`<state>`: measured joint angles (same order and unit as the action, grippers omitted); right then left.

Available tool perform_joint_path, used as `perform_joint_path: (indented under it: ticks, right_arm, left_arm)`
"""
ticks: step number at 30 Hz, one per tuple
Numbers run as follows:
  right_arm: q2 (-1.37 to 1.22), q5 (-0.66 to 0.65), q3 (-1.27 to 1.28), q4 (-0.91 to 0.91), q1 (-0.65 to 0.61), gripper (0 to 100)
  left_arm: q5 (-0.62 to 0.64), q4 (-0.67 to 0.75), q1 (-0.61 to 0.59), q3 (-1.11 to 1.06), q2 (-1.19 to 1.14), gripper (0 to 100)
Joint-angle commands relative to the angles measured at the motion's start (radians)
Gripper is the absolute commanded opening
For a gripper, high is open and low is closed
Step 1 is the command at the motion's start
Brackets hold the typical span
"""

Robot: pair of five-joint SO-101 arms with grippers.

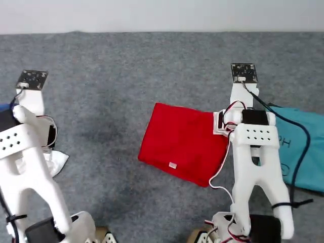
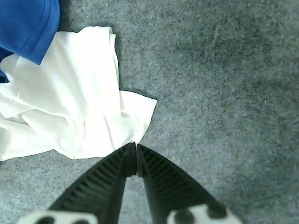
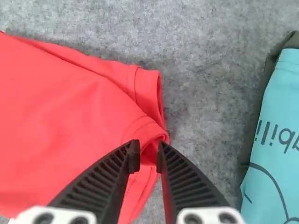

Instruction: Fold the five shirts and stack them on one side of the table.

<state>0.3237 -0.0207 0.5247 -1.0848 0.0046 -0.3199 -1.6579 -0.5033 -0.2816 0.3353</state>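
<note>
- Red shirt: lies mid-table on the grey carpeted table, doubled into a rough rectangle, tilted, small label tab showing near its front edge.
- Step in hand, by judgement: folding this one. Looks partly done, not yet stacked.
- Right gripper: hovers over the hemmed corner at the garment's right edge, fingers slightly apart, not yet closed on the red cloth.
- Right arm: stretches forward from the near edge, wrist bent down over that corner, between the red cloth and the teal shirt lying at the table's right.
- Left gripper: fingers together, tips meeting at the edge of the crumpled white shirt. Cannot tell whether any cloth is nipped.
- Left arm: stands at the table's left side, above the white shirt, with the blue shirt overlapping it.
- Next move, likely: calls for pinching the corner and carrying it across without dragging the whole bundle, then sliding the fold aside. Thin cloth may slip.
</note>
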Motion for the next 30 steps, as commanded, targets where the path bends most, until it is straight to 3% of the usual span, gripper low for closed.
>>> perform_joint_path:
  ticks: [1, 12, 26, 30]
  right_arm:
    - [-0.036, 0.011, -0.017, 0.021, 0.007, 7.5]
    - [-0.136, 0.015, -0.034, 0.059, -0.058, 7.2]
    - [-0.068, 0.017, -0.152, -0.131, -0.068, 7.6]
    - [-0.073, 0.069, -0.152, -0.139, -0.070, 13.6]
  left_arm:
    - [-0.006, 0.012, -0.002, 0.001, 0.040, 0]
    - [-0.006, 0.012, -0.002, 0.001, 0.040, 0]
    - [-0.006, 0.014, -0.002, 0.001, 0.032, 0]
    - [-0.006, 0.012, -0.002, 0.001, 0.032, 0]
